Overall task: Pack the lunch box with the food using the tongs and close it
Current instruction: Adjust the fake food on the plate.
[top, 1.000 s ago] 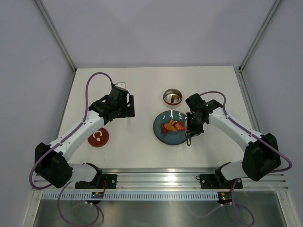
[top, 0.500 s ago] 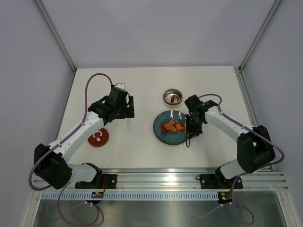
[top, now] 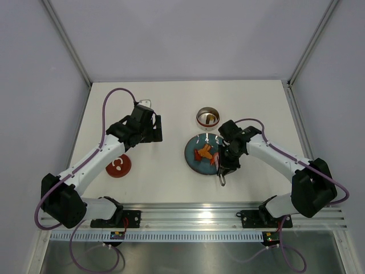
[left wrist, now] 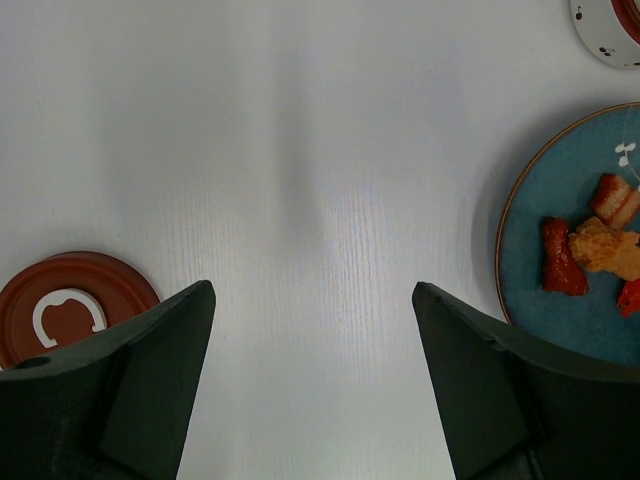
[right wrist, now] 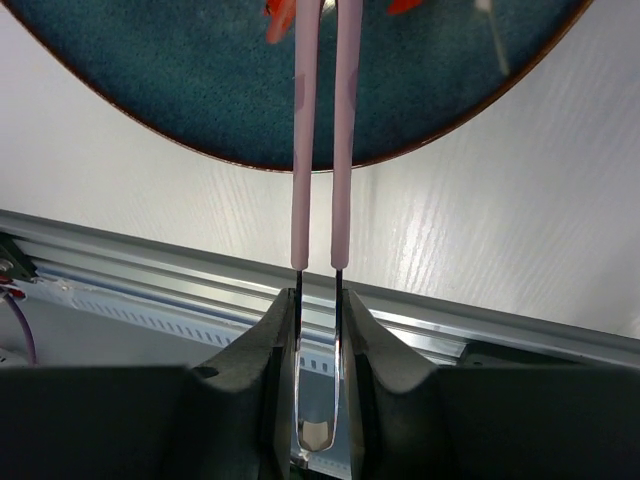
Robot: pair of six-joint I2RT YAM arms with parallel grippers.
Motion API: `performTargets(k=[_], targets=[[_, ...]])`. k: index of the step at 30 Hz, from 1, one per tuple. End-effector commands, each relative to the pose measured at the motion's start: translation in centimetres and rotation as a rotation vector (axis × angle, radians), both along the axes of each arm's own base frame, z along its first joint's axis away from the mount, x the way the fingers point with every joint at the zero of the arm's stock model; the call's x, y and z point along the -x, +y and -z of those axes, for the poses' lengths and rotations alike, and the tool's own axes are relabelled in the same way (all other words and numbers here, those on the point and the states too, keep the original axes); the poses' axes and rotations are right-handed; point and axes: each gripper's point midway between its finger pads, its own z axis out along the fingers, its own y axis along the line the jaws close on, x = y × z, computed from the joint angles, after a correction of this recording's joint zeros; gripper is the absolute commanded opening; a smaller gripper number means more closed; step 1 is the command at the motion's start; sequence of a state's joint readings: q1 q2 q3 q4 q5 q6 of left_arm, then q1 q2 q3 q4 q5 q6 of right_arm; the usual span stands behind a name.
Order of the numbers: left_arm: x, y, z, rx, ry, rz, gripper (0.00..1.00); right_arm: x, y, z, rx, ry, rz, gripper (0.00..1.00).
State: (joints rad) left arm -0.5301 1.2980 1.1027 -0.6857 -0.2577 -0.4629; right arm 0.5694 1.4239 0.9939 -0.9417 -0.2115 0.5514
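Top external: right gripper (top: pixel 221 168) pinches the tongs (top: pixel 220 178) at the plate (top: pixel 195 164); left gripper (top: pixel 156 128) spread wide, holding nothing.
Right wrist view: fingers pressed on the tongs (right wrist: pixel 300 150) near their loop end, both arms running out over the teal plate (right wrist: pixel 200 90) to the food (right wrist: pixel 279 18); tips cut off by the frame, can't tell if a piece is caught. Food (top: pixel 206 153) sits mid-plate. Lunch box (top: pixel 207 118) stands open just behind the plate; its red lid (top: pixel 118 166) lies well apart on the table (top: pixel 171 114), near the left arm. Left wrist view: left gripper (left wrist: pixel 312 295) hangs over bare table between lid (left wrist: pixel 65 305) and plate (left wrist: pixel 530 250).
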Motion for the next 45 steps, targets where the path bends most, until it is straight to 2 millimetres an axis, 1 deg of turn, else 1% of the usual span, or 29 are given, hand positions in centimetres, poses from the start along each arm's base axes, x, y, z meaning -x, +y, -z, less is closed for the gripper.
performTargets(k=[1,3,4,5,8,10,12,15,16,22,25,27,30,36,39,45], targets=[[-0.9,-0.7,-0.9,0.029,-0.039,0.010,0.84,0.9,1.4,-1.5,-0.069,0.015,-0.032,0.00],[-0.9,-0.7,-1.0,0.029,-0.040,0.011,0.84,0.4,1.2,-2.0,-0.053,-0.012,-0.027,0.00],[-0.9,-0.6,-0.9,0.027,-0.040,0.010,0.84,-0.1,1.2,-2.6,-0.052,-0.038,-0.024,0.00],[-0.9,-0.6,-0.9,0.025,-0.039,0.009,0.84,-0.7,0.7,-2.9,-0.019,-0.068,-0.009,0.00],[-0.8,-0.4,-0.8,0.018,-0.039,0.005,0.84,-1.6,0.3,-4.2,0.004,-0.119,0.025,0.00],[-0.7,-0.3,-0.7,0.016,-0.037,0.003,0.84,-2.1,0.5,-5.0,-0.006,-0.143,0.051,0.00],[-0.7,-0.3,-0.5,0.016,-0.034,0.002,0.84,-2.2,0.7,-5.2,-0.020,-0.149,0.056,0.00],[-0.6,-0.3,-0.4,0.018,-0.033,0.002,0.84,-2.0,1.3,-4.7,-0.043,-0.130,0.051,0.00],[-0.6,-0.3,-0.3,0.019,-0.031,0.004,0.84,-1.8,1.5,-4.2,-0.041,-0.115,0.041,0.00],[-0.6,-0.2,-0.1,0.014,-0.028,0.001,0.84,-0.3,4.3,-2.9,-0.047,-0.069,-0.037,0.00],[-0.4,-0.2,0.0,0.016,-0.026,0.000,0.84,0.3,5.0,-1.9,-0.042,-0.045,-0.059,0.00],[-0.4,-0.2,-0.1,0.018,-0.029,-0.001,0.84,0.5,5.2,-1.4,-0.040,-0.035,-0.062,0.00],[-0.4,-0.1,0.1,0.011,-0.025,0.001,0.84,0.8,4.8,-0.1,-0.015,-0.012,-0.059,0.00],[-0.4,-0.2,0.0,0.013,-0.025,0.002,0.84,1.6,3.7,1.2,0.035,0.020,-0.053,0.00],[-0.5,-0.2,0.1,0.016,-0.021,0.000,0.84,2.1,2.9,1.3,0.061,0.023,-0.046,0.00],[-0.6,-0.7,0.0,0.035,-0.019,0.007,0.84,2.7,1.5,0.7,0.094,0.004,-0.024,0.00]])
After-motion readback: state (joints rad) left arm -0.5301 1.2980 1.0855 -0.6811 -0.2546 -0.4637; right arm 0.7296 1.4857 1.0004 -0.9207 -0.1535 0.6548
